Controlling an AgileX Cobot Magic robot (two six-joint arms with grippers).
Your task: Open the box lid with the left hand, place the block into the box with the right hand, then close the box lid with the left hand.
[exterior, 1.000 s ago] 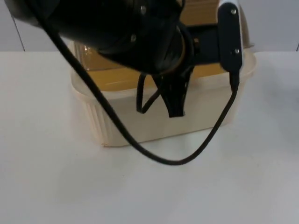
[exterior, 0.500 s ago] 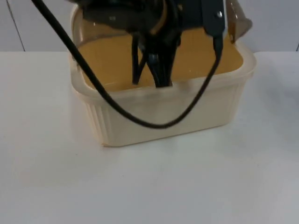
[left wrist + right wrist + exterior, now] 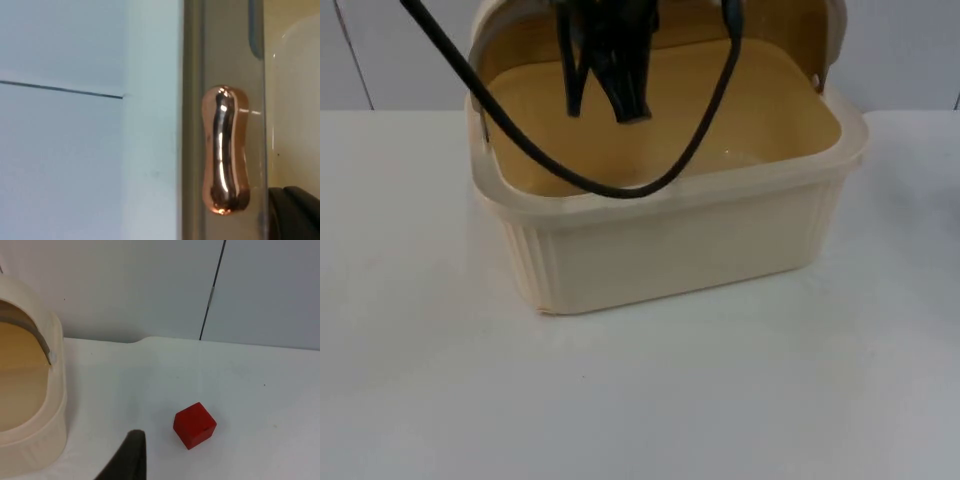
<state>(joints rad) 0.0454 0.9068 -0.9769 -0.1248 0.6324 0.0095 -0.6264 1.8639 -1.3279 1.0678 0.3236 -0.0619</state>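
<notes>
The cream box (image 3: 670,250) stands at the middle of the table, and its amber inside is bare. Its clear brown lid (image 3: 820,30) is swung up toward the back. My left gripper (image 3: 625,100) hangs over the box's opening, its fingers at the inner side of the lid's edge, off the copper handle (image 3: 224,150), which the left wrist view has close up on the lid's brown rim (image 3: 195,120). A red block (image 3: 195,425) lies on the white table to the right of the box (image 3: 30,405). My right gripper (image 3: 131,455) waits low over the table, just short of the block.
The grey partition wall (image 3: 150,285) closes the table behind the box and the block. White table top (image 3: 640,400) stretches in front of the box and to both its sides.
My left gripper has risen and moved back with the lid. The lid has swung from nearly flat on the box to raised, baring the inside.
</notes>
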